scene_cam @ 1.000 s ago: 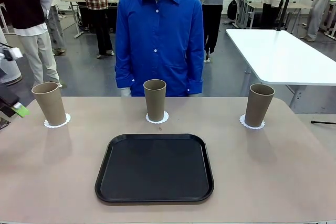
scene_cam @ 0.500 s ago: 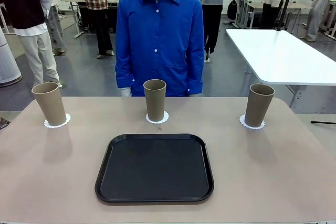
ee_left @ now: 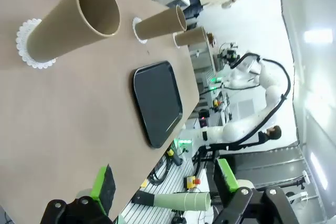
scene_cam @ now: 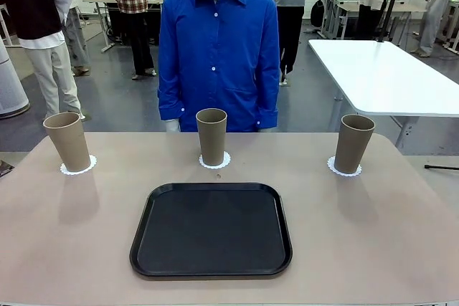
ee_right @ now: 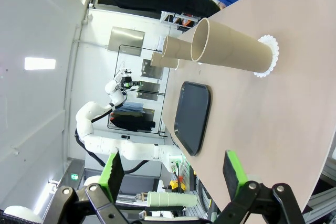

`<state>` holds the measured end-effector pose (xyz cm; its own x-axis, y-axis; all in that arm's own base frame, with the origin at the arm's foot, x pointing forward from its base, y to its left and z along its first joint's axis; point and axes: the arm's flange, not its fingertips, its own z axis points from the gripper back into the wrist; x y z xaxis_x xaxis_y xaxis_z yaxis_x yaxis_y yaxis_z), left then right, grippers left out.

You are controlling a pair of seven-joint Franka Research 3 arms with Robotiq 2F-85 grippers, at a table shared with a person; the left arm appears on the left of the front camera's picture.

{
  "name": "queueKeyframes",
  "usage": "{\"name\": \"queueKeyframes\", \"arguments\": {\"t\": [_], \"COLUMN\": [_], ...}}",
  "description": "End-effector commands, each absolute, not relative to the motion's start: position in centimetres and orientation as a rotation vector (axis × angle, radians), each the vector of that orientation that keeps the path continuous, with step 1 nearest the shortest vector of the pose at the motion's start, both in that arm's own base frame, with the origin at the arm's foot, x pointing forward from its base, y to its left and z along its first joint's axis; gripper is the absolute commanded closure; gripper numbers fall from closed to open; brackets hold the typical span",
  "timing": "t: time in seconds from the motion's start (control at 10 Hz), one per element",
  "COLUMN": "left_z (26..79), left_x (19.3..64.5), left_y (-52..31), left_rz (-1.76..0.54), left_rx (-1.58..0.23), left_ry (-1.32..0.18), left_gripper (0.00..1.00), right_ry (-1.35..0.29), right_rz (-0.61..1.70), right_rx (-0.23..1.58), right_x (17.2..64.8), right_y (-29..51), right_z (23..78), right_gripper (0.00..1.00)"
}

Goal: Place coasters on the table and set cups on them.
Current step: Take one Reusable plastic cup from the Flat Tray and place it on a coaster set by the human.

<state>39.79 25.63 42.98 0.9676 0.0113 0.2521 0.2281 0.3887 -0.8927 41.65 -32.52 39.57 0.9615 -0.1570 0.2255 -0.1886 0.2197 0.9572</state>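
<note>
The beige-pink tabletop [scene_cam: 401, 249] carries a black tray [scene_cam: 211, 229] near its front middle. Three white coasters [scene_cam: 214, 161] lie along the far side, each under an upright cup [scene_cam: 211, 135].

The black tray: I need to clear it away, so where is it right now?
In the front view the black tray lies empty at the middle of the table, on the robot's side of the middle cup and its coaster.
</note>
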Motion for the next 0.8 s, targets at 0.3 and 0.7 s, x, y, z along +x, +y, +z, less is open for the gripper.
{"name": "queueKeyframes", "arguments": {"t": [0.3,0.7], "left_z": [43.9,43.5], "left_x": [38.9,38.6], "left_y": [28.2,27.8], "left_rz": [-0.129,-0.107], "left_rx": [-1.148,-1.166], "left_ry": [-0.259,-0.262], "left_gripper": [0.00,0.00], "right_ry": [-0.300,-0.300], "right_rz": [0.019,0.019], "right_rx": [1.351,1.351], "right_x": [41.6,41.6], "right_y": [-32.3,-32.3], "right_z": [39.6,39.6], "right_gripper": [0.00,0.00]}}
